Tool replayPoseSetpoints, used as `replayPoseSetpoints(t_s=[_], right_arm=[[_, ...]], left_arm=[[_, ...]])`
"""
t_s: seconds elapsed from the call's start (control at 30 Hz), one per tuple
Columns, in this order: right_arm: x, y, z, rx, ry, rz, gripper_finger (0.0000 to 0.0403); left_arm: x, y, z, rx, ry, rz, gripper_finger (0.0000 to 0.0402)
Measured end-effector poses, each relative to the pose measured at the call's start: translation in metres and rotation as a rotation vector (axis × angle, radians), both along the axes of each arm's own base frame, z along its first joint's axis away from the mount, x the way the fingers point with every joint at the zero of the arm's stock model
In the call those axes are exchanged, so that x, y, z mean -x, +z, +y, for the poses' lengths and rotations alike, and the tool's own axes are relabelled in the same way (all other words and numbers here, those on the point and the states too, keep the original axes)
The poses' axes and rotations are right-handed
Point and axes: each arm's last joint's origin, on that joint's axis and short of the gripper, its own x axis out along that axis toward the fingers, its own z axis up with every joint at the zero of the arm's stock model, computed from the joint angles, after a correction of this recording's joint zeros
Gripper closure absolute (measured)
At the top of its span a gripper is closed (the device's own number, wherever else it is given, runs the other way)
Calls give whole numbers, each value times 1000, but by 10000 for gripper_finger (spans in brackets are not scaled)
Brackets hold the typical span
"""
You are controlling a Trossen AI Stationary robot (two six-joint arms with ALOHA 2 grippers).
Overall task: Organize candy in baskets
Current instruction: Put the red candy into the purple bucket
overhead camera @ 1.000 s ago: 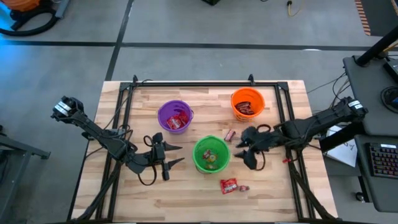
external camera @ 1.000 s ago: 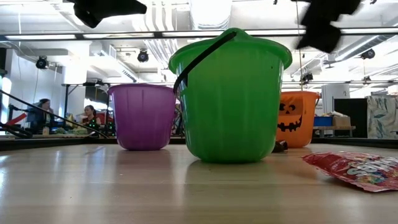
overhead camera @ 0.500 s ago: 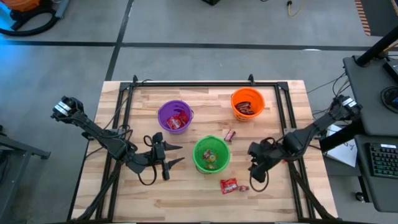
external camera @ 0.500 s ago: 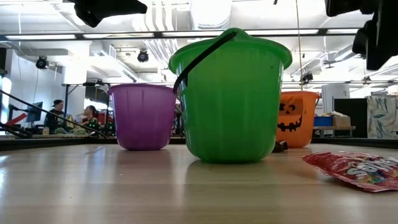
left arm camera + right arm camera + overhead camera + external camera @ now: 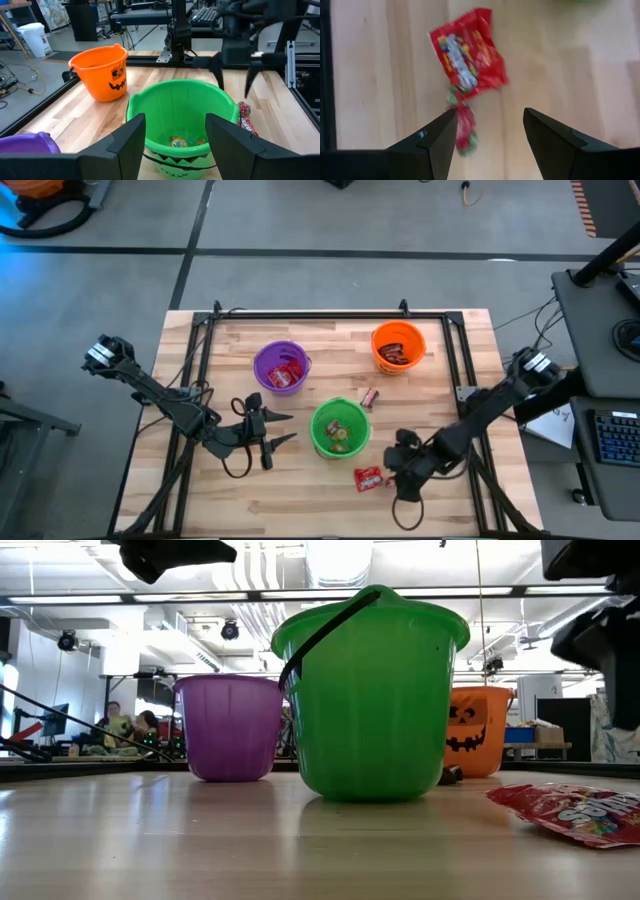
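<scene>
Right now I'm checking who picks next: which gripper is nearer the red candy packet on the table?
Right. The right gripper hovers open beside the red candy packet; the left gripper waits beyond the green bucket.

Purple [image 5: 281, 367], orange [image 5: 398, 347], green baskets [image 5: 339, 427] upright; red candy packet [image 5: 368, 477] flat beside green.

Light: bright, even, from ceiling strip lamps [image 5: 200, 597] in the room behind.
Glare: pale sheen on the light wooden table top [image 5: 150, 840].
Shadows: soft, short beneath the round green plastic bucket [image 5: 372, 690].
Blur: shiny red candy packet [image 5: 468, 52] smeared in the right wrist view.
</scene>
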Motion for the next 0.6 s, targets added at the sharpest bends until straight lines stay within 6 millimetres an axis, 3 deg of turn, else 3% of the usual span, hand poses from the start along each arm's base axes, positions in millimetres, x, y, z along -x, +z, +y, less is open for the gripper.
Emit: replayPoseSetpoints(t_s=[0.6], right_arm=[[-37, -38, 0, 35, -4, -87, 195]], left_arm=[[0, 0, 0, 5, 1, -3, 211]])
